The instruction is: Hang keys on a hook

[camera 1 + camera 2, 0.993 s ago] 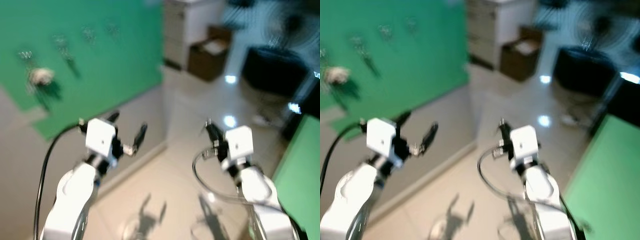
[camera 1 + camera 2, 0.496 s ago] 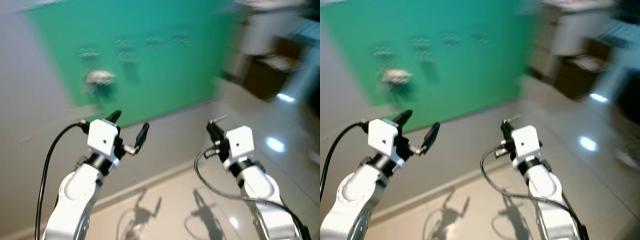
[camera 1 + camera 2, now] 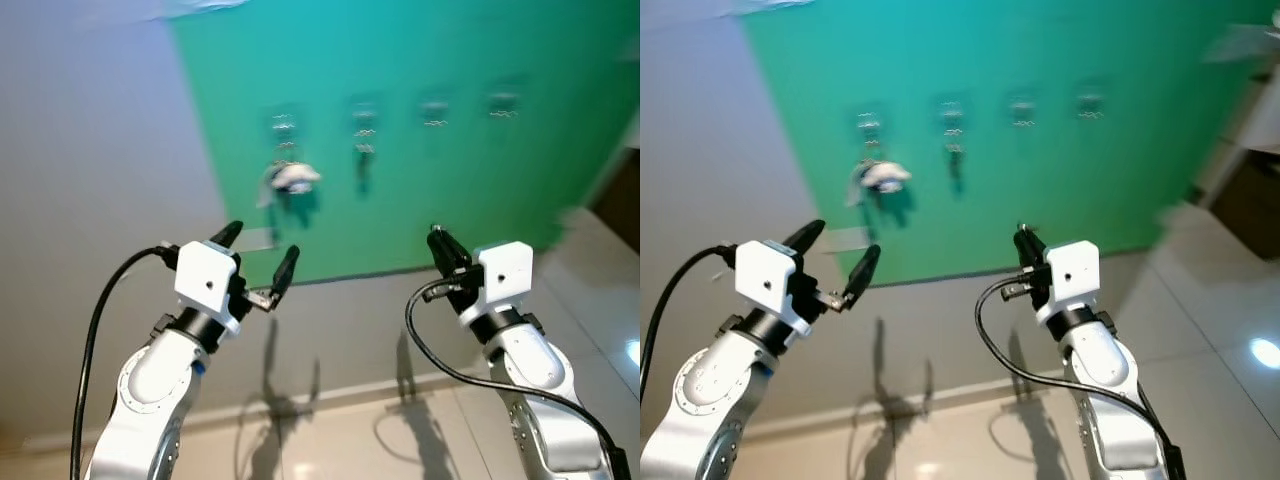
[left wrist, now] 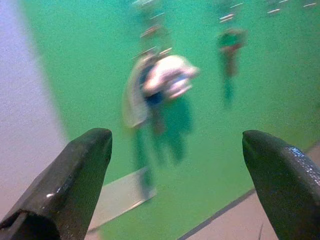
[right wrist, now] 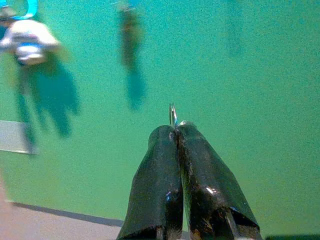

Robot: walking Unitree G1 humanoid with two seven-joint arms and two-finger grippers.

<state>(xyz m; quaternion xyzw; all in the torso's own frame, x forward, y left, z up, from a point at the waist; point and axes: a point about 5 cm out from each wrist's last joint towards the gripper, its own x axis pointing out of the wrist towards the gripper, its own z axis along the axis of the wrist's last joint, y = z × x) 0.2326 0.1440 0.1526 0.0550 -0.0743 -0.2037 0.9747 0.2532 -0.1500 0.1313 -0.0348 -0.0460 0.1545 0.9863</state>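
Note:
A green board [image 3: 440, 190] on the wall ahead carries a row of small metal hooks [image 3: 434, 110]. A white and blue bundle [image 3: 294, 178] hangs from the leftmost hook, and a small dark green item [image 3: 364, 152] from the second. My right gripper [image 3: 441, 246] is raised in front of the board's lower part, short of it. It is shut on a key ring, and a thin metal loop [image 5: 172, 114] sticks out past the fingertips [image 5: 162, 137]. My left gripper [image 3: 259, 250] is open and holds nothing, pointing at the board below the white bundle [image 4: 167, 75].
A bare grey wall [image 3: 90, 150] runs left of the board. A grey plate [image 3: 256, 239] sits at the board's lower left corner. Glossy tiled floor [image 3: 400, 440] lies below, with a brown box [image 3: 1252, 195] at the far right.
The camera has swung round, so the green board now stands straight ahead and the room at the right has mostly slid out of sight. Both arms keep their raised pose.

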